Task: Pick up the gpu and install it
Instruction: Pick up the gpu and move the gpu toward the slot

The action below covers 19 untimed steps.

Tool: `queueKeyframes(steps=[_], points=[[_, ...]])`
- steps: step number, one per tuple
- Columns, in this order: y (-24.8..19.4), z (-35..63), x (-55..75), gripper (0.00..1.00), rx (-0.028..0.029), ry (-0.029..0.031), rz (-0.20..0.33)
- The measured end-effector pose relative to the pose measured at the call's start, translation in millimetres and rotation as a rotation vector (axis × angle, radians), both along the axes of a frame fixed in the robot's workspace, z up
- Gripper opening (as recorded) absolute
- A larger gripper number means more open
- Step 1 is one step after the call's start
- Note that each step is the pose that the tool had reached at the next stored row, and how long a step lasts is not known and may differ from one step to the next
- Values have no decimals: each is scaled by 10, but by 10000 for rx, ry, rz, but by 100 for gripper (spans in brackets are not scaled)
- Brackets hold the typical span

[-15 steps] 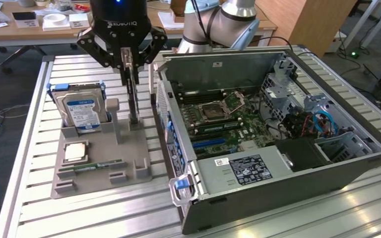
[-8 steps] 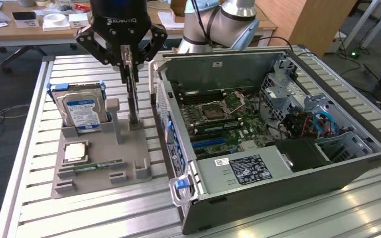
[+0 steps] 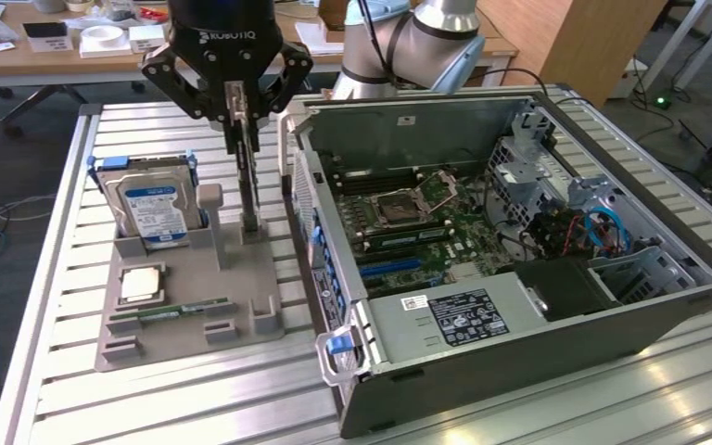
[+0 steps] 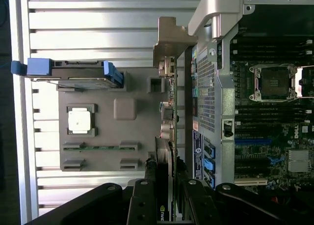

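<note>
One black gripper [image 3: 240,120], jaws narrowed, pinches thin dark rectangular gpu [image 3: 248,185] by top edge, upright above grey plastic holder [image 3: 242,283]. Prob. light, stiff, fragile; hold board edges, not comps.

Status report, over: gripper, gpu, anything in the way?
Gripper shut on gpu. Gpu upright, lower end above grey holder. Hard drive and case wall flank it, apart.

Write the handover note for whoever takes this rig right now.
Hold: the gripper is shut on the gpu at its top edge.
Where: the gpu is upright, its lower end in the air above the grey holder, beside the open computer case.
Done: the grasp is made.
Left: the gpu is not yet installed on the motherboard.
</note>
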<state>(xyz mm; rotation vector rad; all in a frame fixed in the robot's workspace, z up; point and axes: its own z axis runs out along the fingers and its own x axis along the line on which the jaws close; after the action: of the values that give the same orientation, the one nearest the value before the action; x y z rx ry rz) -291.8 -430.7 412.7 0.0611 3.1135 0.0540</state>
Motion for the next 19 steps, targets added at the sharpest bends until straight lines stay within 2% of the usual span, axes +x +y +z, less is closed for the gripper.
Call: queueKeyframes(steps=[10,19], points=[[0,2,78,26,-1,0,0],[3,50,168,26,0,0,0]])
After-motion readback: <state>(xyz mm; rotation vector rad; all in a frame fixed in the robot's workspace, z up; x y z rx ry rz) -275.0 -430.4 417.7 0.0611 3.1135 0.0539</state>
